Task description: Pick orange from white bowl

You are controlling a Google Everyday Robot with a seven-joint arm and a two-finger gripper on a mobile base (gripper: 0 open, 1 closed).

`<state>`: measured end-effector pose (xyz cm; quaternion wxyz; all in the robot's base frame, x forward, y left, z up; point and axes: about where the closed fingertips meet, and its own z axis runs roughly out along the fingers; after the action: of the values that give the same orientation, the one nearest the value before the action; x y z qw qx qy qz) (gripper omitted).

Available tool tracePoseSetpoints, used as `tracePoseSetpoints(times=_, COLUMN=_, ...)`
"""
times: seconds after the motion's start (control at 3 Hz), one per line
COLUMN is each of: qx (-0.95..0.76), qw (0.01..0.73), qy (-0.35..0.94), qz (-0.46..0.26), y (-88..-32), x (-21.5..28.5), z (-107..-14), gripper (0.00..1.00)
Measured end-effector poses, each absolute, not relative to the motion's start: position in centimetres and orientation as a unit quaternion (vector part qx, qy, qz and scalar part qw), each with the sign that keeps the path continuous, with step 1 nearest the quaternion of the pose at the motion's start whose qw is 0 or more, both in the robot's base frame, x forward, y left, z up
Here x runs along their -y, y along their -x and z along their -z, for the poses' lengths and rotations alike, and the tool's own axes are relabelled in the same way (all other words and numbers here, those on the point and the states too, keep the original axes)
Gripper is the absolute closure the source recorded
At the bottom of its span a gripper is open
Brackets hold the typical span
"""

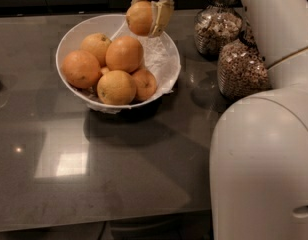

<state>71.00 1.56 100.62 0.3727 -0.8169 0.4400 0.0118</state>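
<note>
The white bowl (166, 76) stands on the dark table at the upper left, lined with crumpled white paper. Several oranges lie in it. My gripper (147, 11) is above the bowl's far right rim, shut on the orange (139, 18), a round deep-orange fruit held clear above the others. One pale finger (162, 15) shows on the orange's right side, the other is at its upper left.
Two glass jars of grains stand to the right of the bowl (217, 30) (240, 70). My white arm and base (264, 159) fill the right side. The dark glossy table (69, 169) stretches toward the front left.
</note>
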Motion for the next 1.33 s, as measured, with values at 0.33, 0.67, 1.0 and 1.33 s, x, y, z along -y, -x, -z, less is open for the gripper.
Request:
tracePoseSetpoints(times=0.33, qx=-0.437, qw=0.377, qy=0.817, qz=0.001, y=-70.6, x=-0.8, z=-102.4, gripper=1.0)
tracePoseSetpoints(times=0.67, qx=-0.431, qw=0.383, qy=0.817, qz=0.0, y=-69.5, x=-0.3, z=-103.6, gripper=1.0)
tracePoseSetpoints(times=1.0, qx=-0.429, qw=0.398, qy=0.81, qz=-0.033, y=-68.1, x=-0.5, z=-103.1, gripper=1.0)
tracePoseSetpoints(times=1.33, qx=-0.42, qw=0.415, qy=0.8, qz=-0.108, y=-65.4, x=-1.6, z=-100.6, gripper=1.0)
